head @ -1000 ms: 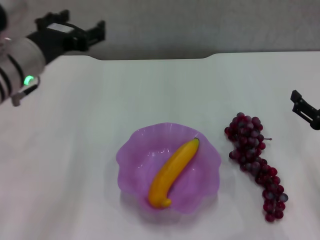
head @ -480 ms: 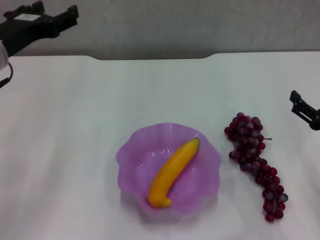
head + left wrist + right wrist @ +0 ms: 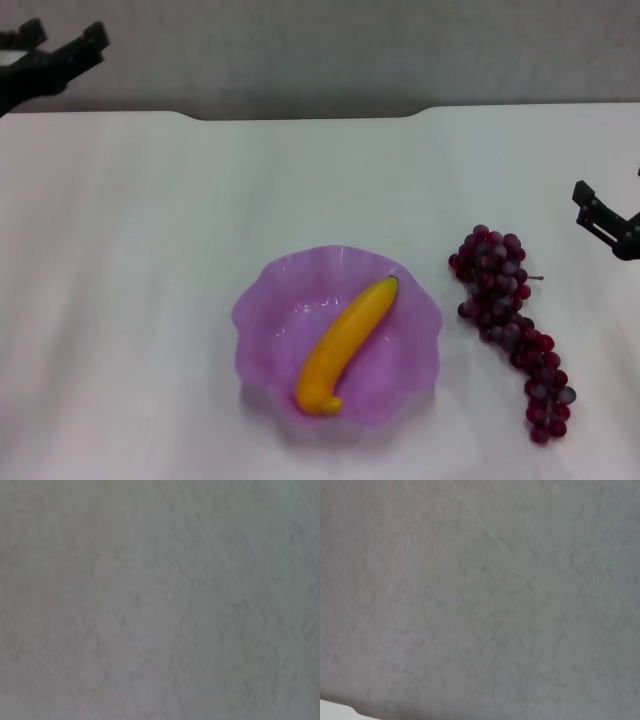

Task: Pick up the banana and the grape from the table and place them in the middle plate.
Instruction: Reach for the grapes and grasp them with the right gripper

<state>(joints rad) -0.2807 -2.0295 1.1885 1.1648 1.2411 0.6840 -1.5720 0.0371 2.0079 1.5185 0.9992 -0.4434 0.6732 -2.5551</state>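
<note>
The banana (image 3: 345, 345) lies slantwise inside the middle plate (image 3: 270, 300), a translucent purple dish with a wavy rim, at the centre front of the table (image 3: 200, 200). To the right of the plate, the grape (image 3: 510, 320) bunch rests on the table, apart from the rim. My left gripper (image 3: 60, 45) hangs high at the far left corner, open and empty. At the right edge my right gripper (image 3: 592, 208) hovers open beyond the grape bunch, partly cut off. Both wrist views show blurred grey surface, the right one also a bit of the white table at its lower left corner.
A grey wall (image 3: 350, 50) runs along the far edge of the table, with a shallow step in the edge near the middle.
My left arm has drawn back up and to the far left, away from the plate. The right gripper has edged slightly inward. Banana, plate and grape have not moved.
</note>
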